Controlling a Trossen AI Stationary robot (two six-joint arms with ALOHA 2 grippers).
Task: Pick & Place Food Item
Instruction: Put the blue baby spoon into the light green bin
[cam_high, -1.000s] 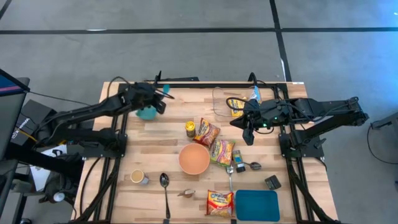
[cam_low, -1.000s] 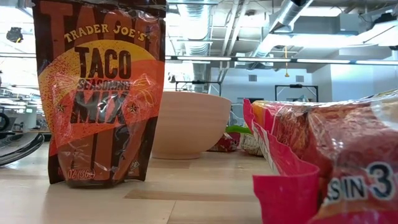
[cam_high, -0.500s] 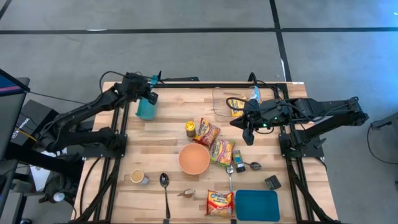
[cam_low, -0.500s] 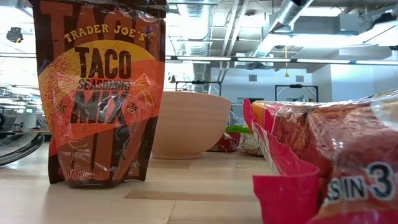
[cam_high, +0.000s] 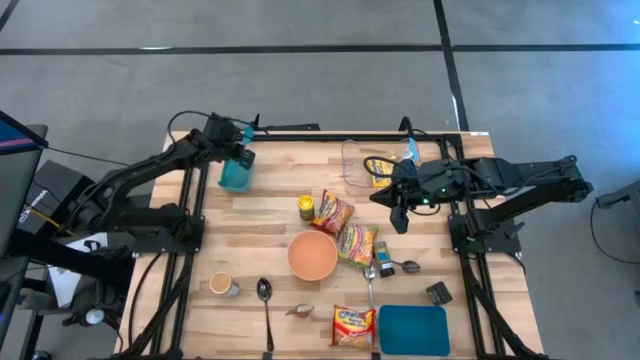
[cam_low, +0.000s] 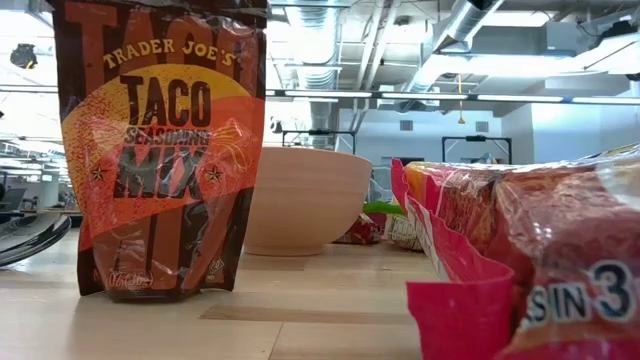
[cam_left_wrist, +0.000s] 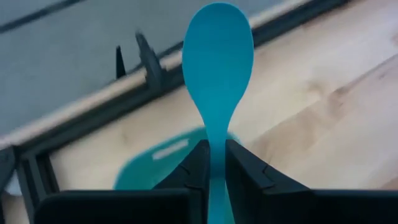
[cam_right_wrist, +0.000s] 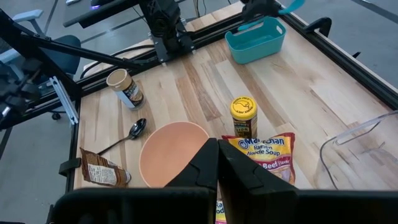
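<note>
On the wooden table (cam_high: 270, 190), your left gripper (cam_left_wrist: 213, 163) clamps the teal spoon (cam_left_wrist: 217, 74) above the teal bin (cam_high: 235, 175); lower it squarely inside before releasing; right gripper (cam_right_wrist: 217, 163) waits, jaws together.

Two dark jointed arms with black cabling; the right one seemingly shows green lights.
</note>
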